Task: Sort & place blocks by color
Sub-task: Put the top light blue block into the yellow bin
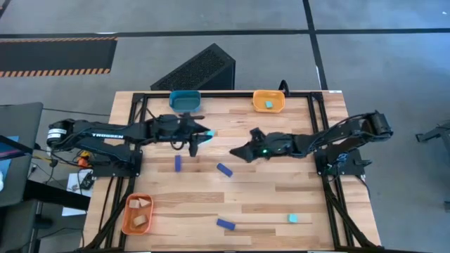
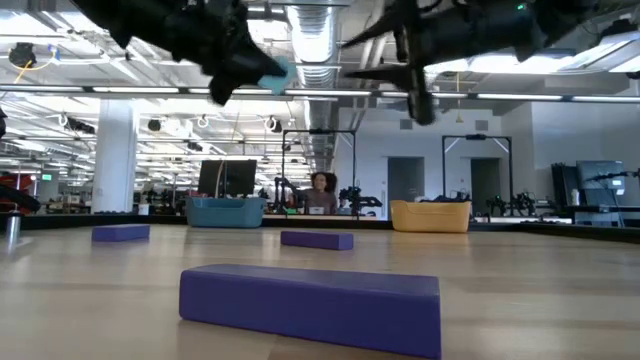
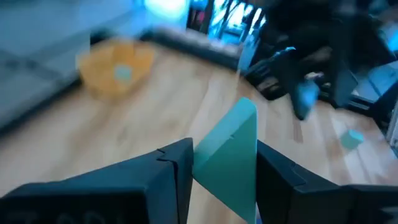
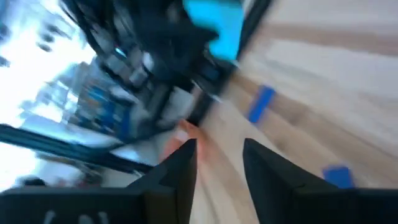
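Note:
My left gripper [image 1: 206, 133] hovers above the table's middle, toward the far side, and is shut on a light cyan block [image 3: 227, 155], which also shows in the low view [image 2: 278, 72]. My right gripper [image 1: 238, 151] hangs in the air just right of it, open and empty [image 4: 221, 168]. Three dark blue bars [image 1: 178, 163] [image 1: 224, 169] [image 1: 225, 224] and one cyan chunk [image 1: 292, 218] lie flat on the table. A cyan block [image 1: 268, 105] lies in the yellow tray [image 1: 280, 100]. Tan pieces [image 1: 138, 204] lie in the orange tray [image 1: 126, 223]. My left gripper pinches the cyan block between its two fingers [image 3: 168, 168], which meet two opposite faces. A corner of the block [image 3: 245, 109] sticks out past the fingertips. The block is lifted clear, well above the table, as the low view shows.
A teal tray [image 1: 185, 102] stands at the far edge, left of the yellow tray. The orange tray is at the near left corner. A black frame [image 1: 320, 133] runs along the table's sides. A person [image 2: 322, 195] sits far off in the room behind.

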